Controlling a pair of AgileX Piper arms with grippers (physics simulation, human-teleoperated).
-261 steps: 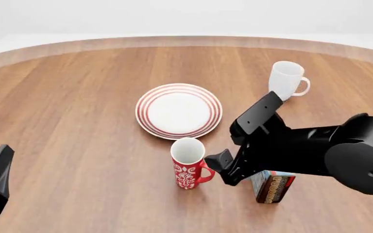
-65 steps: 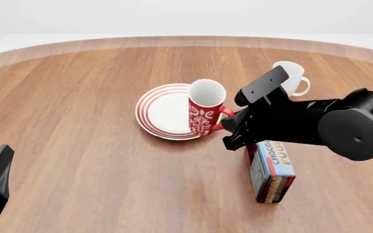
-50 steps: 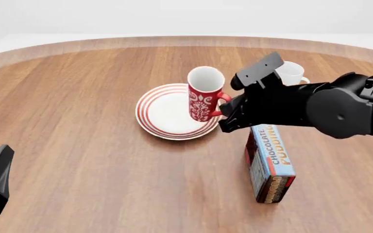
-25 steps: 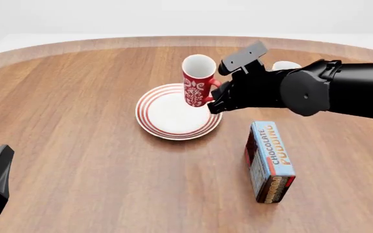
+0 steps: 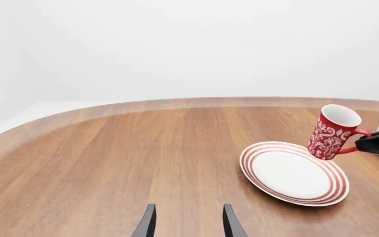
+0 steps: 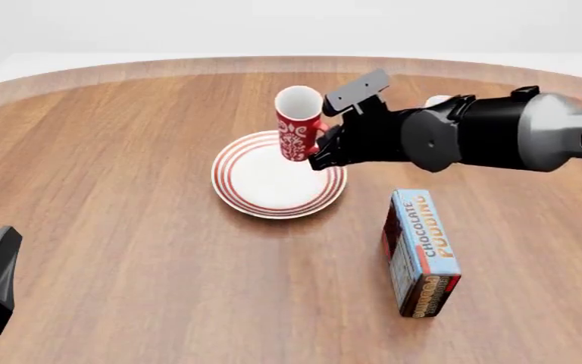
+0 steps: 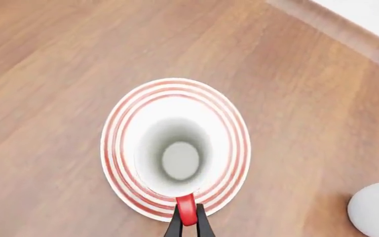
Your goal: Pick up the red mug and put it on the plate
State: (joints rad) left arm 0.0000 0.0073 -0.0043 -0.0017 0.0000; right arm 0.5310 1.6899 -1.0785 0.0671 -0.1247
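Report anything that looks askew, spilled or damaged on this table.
Only the tall red mug with white ornamental pattern is off upright: it hangs tilted above the round white plate with red rings, held by its handle in the right gripper. The chocolate pudding box looks intact. Nothing spilled or broken.

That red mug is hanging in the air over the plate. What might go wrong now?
The right gripper pinches the red mug only by its thin handle, so it might swing or slip. The mug hangs tilted above the plate, toward its far rim; let go there, it may land crooked and tip off. The white mug stands near the arm and might get knocked.
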